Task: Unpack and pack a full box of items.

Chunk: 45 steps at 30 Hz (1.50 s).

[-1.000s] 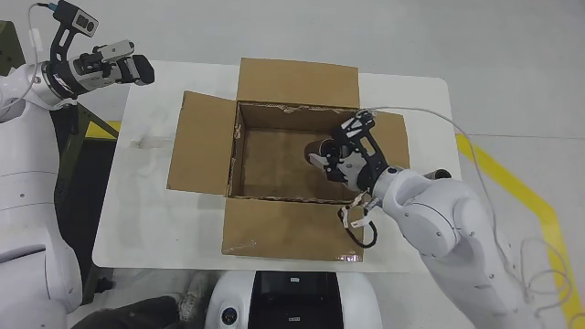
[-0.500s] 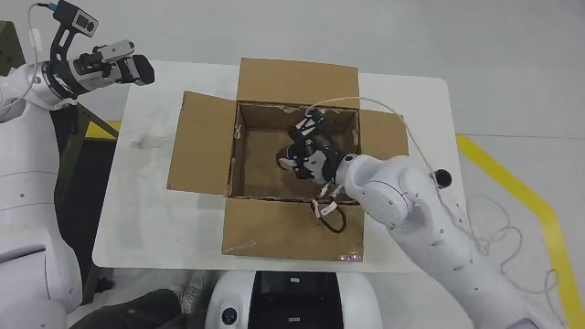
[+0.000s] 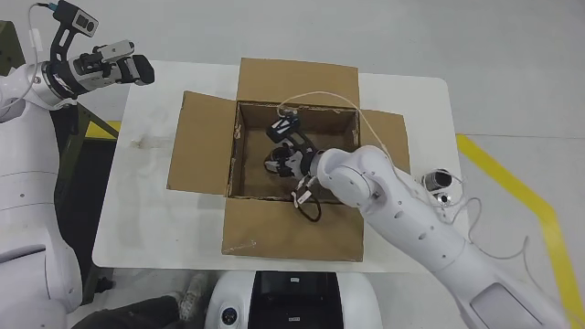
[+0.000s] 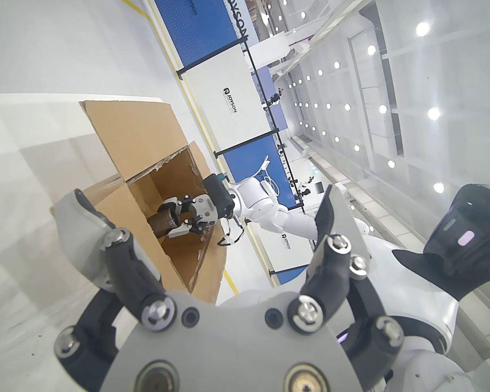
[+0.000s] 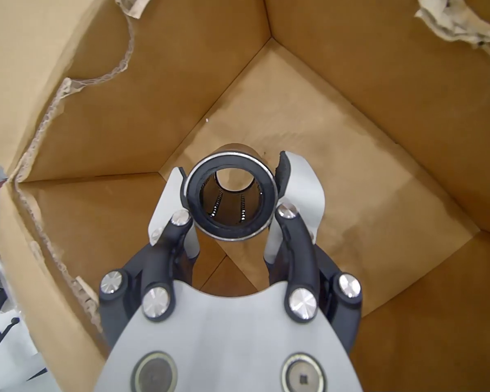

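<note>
An open cardboard box stands mid-table with its flaps spread. My right gripper is down inside it, shut on a metal cylinder with a black-rimmed bore. The cylinder hangs above the bare box floor, pointing toward a corner. From the left wrist view the same gripper and cylinder show through the box opening. My left gripper is held off the table's far left corner, open with nothing between its fingers.
The box walls have torn, ragged edges and close in around the right gripper. A cable loops over the box from the right arm. The white table runs bare to the left of the box.
The right arm has swung leftward across the box, carrying the cylinder from the right side toward the middle-left of the interior. The left arm has stayed still.
</note>
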Motion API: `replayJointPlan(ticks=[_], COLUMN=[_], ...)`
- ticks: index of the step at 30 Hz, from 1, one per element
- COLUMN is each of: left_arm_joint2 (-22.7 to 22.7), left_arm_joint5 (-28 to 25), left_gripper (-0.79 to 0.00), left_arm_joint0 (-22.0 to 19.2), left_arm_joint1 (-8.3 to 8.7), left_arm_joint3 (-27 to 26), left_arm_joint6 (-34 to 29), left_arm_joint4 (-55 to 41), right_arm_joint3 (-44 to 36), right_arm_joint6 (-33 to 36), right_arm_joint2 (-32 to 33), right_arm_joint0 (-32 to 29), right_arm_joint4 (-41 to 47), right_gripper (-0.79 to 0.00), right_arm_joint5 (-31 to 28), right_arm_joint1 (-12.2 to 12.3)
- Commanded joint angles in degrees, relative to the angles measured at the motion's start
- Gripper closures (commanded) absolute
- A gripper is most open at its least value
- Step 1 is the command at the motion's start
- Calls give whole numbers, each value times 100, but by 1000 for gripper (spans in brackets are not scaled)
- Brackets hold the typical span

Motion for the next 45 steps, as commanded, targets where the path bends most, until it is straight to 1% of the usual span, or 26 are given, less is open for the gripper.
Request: replayJointPlan(ticks=[1, 10, 20, 21, 22, 24, 25, 26, 29, 30, 31, 35, 36, 41, 45], left_arm_joint2=[0, 0, 0, 0, 0, 0, 0, 0, 0, 0, 0, 0, 0, 0, 0], left_arm_joint5=[0, 0, 0, 0, 0, 0, 0, 0, 0, 0, 0, 0, 0, 0, 0], left_gripper=[-785, -785, -785, -785, -785, -785, -785, -785, -785, -785, -785, -785, -785, -785, -785], left_arm_joint0=[0, 0, 0, 0, 0, 0, 0, 0, 0, 0, 0, 0, 0, 0, 0], left_arm_joint1=[0, 0, 0, 0, 0, 0, 0, 0, 0, 0, 0, 0, 0, 0, 0], left_arm_joint3=[0, 0, 0, 0, 0, 0, 0, 0, 0, 0, 0, 0, 0, 0, 0], left_arm_joint6=[0, 0, 0, 0, 0, 0, 0, 0, 0, 0, 0, 0, 0, 0, 0], left_arm_joint4=[0, 0, 0, 0, 0, 0, 0, 0, 0, 0, 0, 0, 0, 0, 0], right_arm_joint3=[145, 662, 998, 1016, 1033, 1061, 1069, 1073, 1062, 1057, 1053, 1025, 1013, 934, 701], right_arm_joint6=[-19, -129, -234, -240, -237, -231, -226, -223, -192, -183, -175, -148, -137, -118, -102], right_arm_joint2=[-61, -286, -434, -440, -448, -449, -451, -450, -446, -440, -435, -394, -385, -310, -147], right_arm_joint0=[62, 318, 471, 472, 475, 477, 478, 479, 488, 491, 491, 490, 488, 453, 357], right_arm_joint4=[74, 165, -24, -31, -45, -48, -54, -58, -82, -91, -103, -129, -140, -186, -211], right_gripper=[0, 0, 0, -65, -148, -197, -240, -311, -385, -428, -499, -570, -597, -613, -637], right_arm_joint5=[-11, -28, 83, 86, 82, 80, 70, 70, 65, 67, 65, 48, 38, 35, 61], right_arm_joint1=[-49, -262, -440, -453, -465, -489, -499, -510, -539, -548, -555, -580, -585, -600, -570])
